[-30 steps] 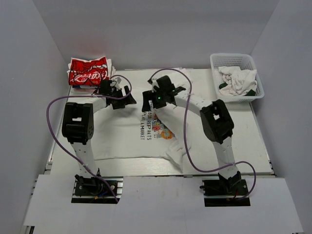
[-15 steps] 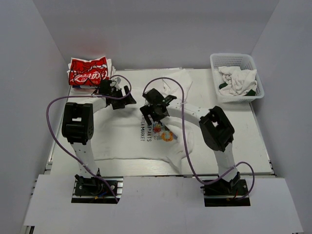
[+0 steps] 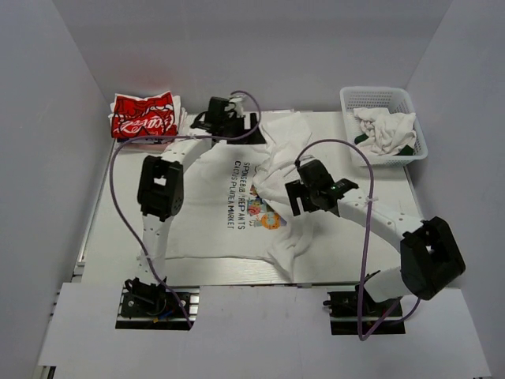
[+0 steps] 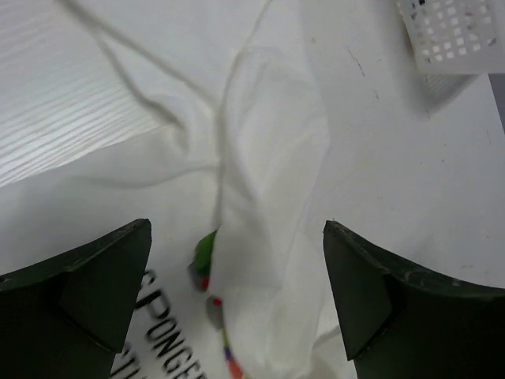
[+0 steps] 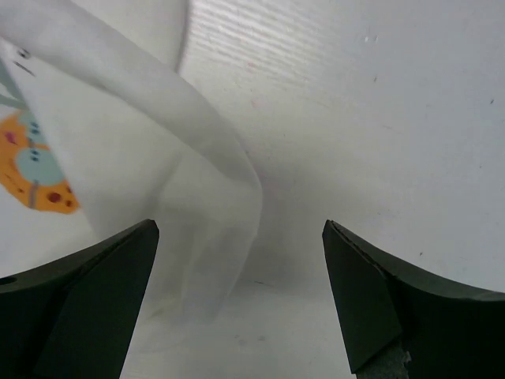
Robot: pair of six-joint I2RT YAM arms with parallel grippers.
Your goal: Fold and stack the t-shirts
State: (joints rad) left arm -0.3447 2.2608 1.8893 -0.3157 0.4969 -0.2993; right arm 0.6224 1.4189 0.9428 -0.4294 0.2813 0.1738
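Observation:
The large white t-shirt lies spread on the table, print and dark lettering facing up. Its right side is bunched in a loose fold. A folded red t-shirt with white script rests at the back left corner. My left gripper hangs open at the shirt's far edge; in its wrist view the fold of white cloth lies below the open left gripper. My right gripper is open beside the print, and in its own view the right gripper spans a thin shirt edge and bare table.
A white plastic basket stands at the back right with crumpled white clothes inside; its corner shows in the left wrist view. Purple cables loop above both arms. Grey walls close in the table on three sides.
The left arm swung from left of centre to the back of the shirt. The right arm drew back to the right and nearer. The shirt's right side now lies bunched. Both grippers stayed open.

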